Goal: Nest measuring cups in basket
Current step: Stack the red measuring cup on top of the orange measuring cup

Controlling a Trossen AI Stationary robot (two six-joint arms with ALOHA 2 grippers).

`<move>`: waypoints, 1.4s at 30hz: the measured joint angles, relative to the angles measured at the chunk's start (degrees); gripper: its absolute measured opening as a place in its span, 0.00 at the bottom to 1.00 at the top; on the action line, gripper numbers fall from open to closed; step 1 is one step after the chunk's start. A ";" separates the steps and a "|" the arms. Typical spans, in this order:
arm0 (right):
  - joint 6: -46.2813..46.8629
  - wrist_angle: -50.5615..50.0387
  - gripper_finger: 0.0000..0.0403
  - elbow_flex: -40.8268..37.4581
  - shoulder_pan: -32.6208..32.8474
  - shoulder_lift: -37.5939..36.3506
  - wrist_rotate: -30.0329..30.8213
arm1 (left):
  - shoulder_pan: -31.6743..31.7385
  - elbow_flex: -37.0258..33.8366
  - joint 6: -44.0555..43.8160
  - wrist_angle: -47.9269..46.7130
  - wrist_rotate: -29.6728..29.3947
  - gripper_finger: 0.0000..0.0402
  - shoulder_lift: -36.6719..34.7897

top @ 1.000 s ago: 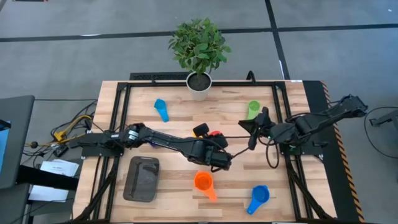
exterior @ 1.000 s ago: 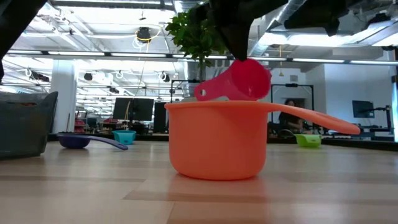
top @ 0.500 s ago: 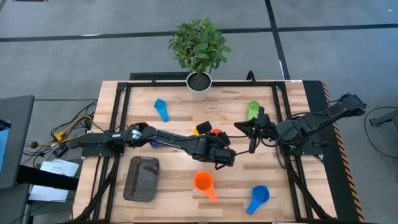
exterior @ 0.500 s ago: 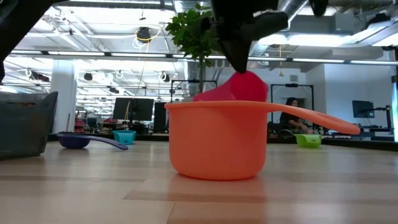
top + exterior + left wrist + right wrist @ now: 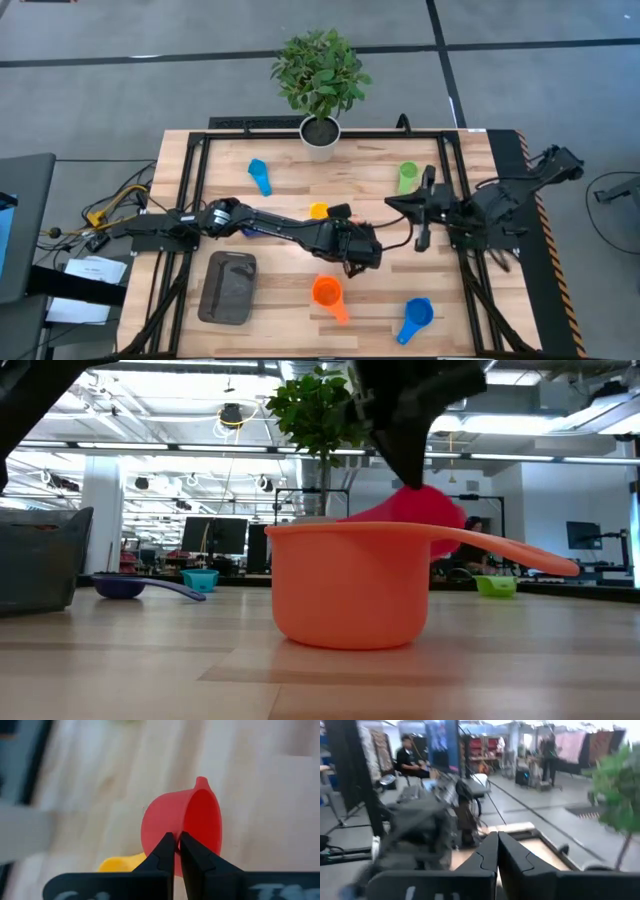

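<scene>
Left gripper: the left gripper point(image 5: 176, 851) is clamped on the rim of the red measuring cup point(image 5: 192, 825), holding it above the worktop point(image 5: 280, 300) near the middle; in the high view the arm reaches across from the left side and the gripper point(image 5: 362, 250) sits just behind the orange cup.
Red cup: tilted on its side in the grip, mouth facing sideways; in the low view it shows as a red shape point(image 5: 425, 512) behind and just above the orange cup's rim.
Right gripper: the right gripper point(image 5: 424, 212) has its fingers together on nothing, raised over the right part of the worktop, near the green cup.
Orange cup: the orange measuring cup point(image 5: 327, 292) stands upright at the front centre, handle pointing toward the front right.
Yellow cup: the yellow measuring cup point(image 5: 319, 210) lies just beside the left arm, near the middle.
Green cup: the green measuring cup point(image 5: 407, 177) is at the back right.
Light blue cup: the light blue measuring cup point(image 5: 260, 175) is at the back left.
Medium blue cup: the medium blue measuring cup point(image 5: 415, 317) is at the front right.
Basket: the dark grey basket point(image 5: 227, 287) sits at the front left, well apart from the held cup.
Plant: a potted plant point(image 5: 320, 85) stands at the back edge.
</scene>
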 joint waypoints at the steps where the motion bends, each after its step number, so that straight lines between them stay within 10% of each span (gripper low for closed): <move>1: -1.20 0.26 0.08 0.73 0.57 -0.02 0.00 | 0.00 0.00 1.06 1.11 1.89 0.00 0.01; 8: -8.99 -0.91 0.08 2.83 4.15 -0.53 6.98 | 0.08 0.07 4.97 4.94 8.39 0.00 0.04; 18: -4.78 -17.66 0.08 2.89 7.42 -1.16 36.05 | 0.19 0.63 1.45 -0.63 5.86 0.00 -0.48; 35: 60.01 -74.22 0.06 2.80 5.96 -9.20 34.05 | -5.60 -0.81 -25.23 -23.92 -11.41 0.00 -5.61; 42: 69.29 -81.29 0.05 2.00 5.96 -8.95 31.09 | -7.75 -1.66 -33.30 -30.91 -12.94 0.00 -5.77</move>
